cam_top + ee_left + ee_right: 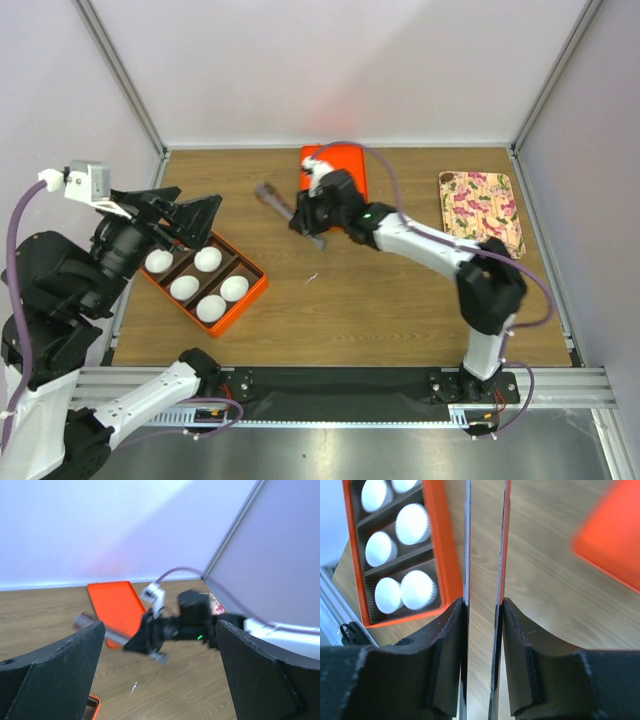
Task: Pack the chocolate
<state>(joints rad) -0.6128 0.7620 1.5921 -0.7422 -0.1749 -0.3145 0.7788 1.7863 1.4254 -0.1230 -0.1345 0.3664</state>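
Metal tongs [272, 196] are clamped in the right gripper [483, 605]; the left gripper [192, 212] is held wide apart high above a box [252, 291] of paper cups [208, 259]

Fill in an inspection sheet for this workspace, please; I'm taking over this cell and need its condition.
Surface: wooden table, bare between the things.
Job's things: orange box with white paper cups in brown compartments; no chocolate made out anywhere.
Other things: orange lid at the far edge; floral plate at the right.
Clutter: small pale scrap mid-table.
Grippers: left gripper open, over the box's far corner; right gripper shut on metal tongs.
Cables: purple cable along each arm.
Surroundings: pale walls, aluminium frame posts.
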